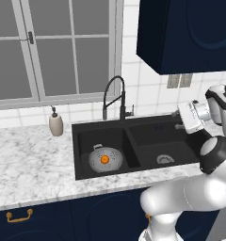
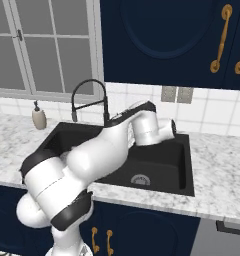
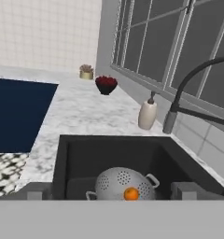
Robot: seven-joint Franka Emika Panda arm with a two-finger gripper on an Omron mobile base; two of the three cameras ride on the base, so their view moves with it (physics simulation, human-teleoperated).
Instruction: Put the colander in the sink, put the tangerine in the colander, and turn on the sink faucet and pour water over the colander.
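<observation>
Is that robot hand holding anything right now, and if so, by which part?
Nothing is held. The gripper is open and empty, hanging over the sink; the tangerine lies free in the colander in the left basin.

Setting: a domestic kitchen, rendered. A white-and-grey marble tabletop (image 1: 30, 162) runs along the wall, with a black double-basin sink (image 1: 148, 134) set into it and a black gooseneck sink faucet (image 1: 116, 96) standing behind the basins. Navy base cabinets sit below with a brass pull handle (image 1: 19, 216); matching navy upper cabinets (image 2: 167, 40) carry brass handles (image 2: 219, 39). White square wall tiles form the backsplash (image 2: 217, 112), with an outlet plate (image 2: 175, 94) on them. A grey-framed window (image 1: 53, 47) sits above the tabletop. A beige soap dispenser (image 1: 55, 123) stands beside the sink. A colander (image 1: 104, 159) holding a tangerine (image 1: 104, 159) rests in the left basin.
</observation>
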